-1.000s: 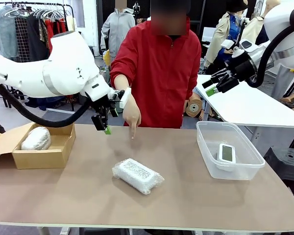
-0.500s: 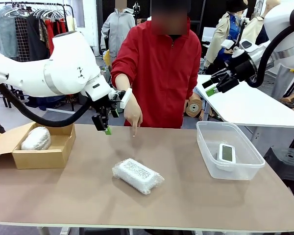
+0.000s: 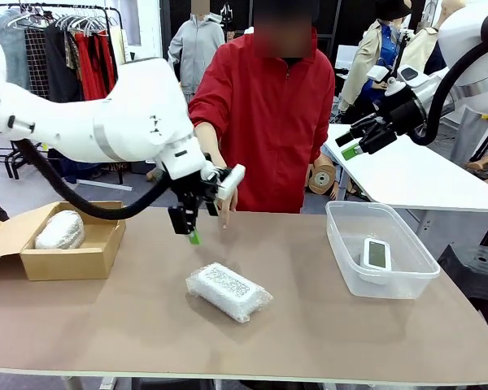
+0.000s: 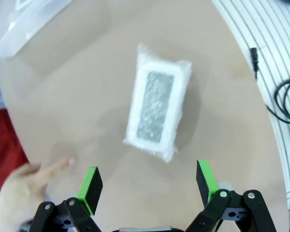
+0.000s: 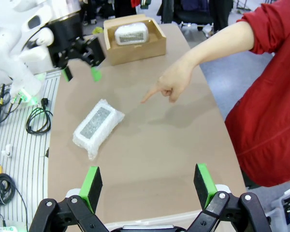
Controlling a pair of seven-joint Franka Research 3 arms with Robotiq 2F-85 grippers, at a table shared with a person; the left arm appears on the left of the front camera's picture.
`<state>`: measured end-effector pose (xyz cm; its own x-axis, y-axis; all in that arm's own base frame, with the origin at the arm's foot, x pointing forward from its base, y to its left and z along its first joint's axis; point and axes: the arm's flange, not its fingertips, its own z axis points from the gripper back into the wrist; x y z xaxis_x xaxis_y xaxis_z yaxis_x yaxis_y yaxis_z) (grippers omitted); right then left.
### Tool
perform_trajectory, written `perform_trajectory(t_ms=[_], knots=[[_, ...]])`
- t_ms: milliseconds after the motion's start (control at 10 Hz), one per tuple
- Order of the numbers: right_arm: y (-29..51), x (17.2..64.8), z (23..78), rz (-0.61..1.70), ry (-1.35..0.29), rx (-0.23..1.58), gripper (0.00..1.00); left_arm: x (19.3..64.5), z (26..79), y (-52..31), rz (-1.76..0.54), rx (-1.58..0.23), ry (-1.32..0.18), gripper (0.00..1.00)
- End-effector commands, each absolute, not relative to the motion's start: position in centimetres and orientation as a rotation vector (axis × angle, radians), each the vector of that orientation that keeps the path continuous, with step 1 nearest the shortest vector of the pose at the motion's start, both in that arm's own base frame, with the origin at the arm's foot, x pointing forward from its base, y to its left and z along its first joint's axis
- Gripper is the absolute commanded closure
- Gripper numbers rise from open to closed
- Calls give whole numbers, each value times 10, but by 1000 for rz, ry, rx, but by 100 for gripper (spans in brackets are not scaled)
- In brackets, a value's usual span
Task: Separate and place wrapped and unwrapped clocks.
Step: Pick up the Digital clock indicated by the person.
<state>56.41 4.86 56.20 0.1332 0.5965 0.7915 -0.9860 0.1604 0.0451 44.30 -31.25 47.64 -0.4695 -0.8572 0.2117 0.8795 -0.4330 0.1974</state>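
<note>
1. Your left gripper (image 3: pixel 192 226) hangs in the middle-left of the front view, above the table (image 3: pixel 309 325), with its jaws wide apart and nothing between them.
2. Just below it, in the lower centre, one wrapped clock (image 3: pixel 228 292) lies flat on the table; in the left wrist view it is in the centre (image 4: pixel 157 107).
3. A second wrapped clock (image 3: pixel 59 230) sits in the cardboard box (image 3: pixel 73 262) at the left edge.
4. The bare clock (image 3: pixel 376 255) stands in the clear bin (image 3: pixel 390 284) at the right.
5. Your right gripper (image 3: pixel 348 145) is in the upper right, spread open and empty.
6. The person's hand (image 5: pixel 168 82) points down at the table.
</note>
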Motion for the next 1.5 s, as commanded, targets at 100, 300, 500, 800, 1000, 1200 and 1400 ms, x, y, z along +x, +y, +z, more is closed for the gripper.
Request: perform_trajectory(t_ms=[100, 300, 500, 800, 1000, 1200, 1400], knots=[[49, 561, 563, 1286, -725, 672, 0, 426, 461, -341, -2145, -50, -260, 0], [49, 561, 563, 1286, -725, 672, 0, 426, 429, -366, -2212, -69, -229, 0], [49, 561, 563, 1286, -725, 672, 0, 422, 411, -386, -2277, 10, -212, 0], [49, 561, 563, 1286, -725, 672, 0, 440, 387, -393, -2261, 47, -131, 0], [49, 561, 563, 1286, -725, 672, 0, 443, 374, -395, -2226, 3, -101, 0], [49, 561, 563, 1286, -725, 672, 0, 453, 360, -396, -2195, -19, -109, 0], [49, 561, 563, 1286, -725, 672, 0, 457, 355, -394, -2168, -41, -89, 0]])
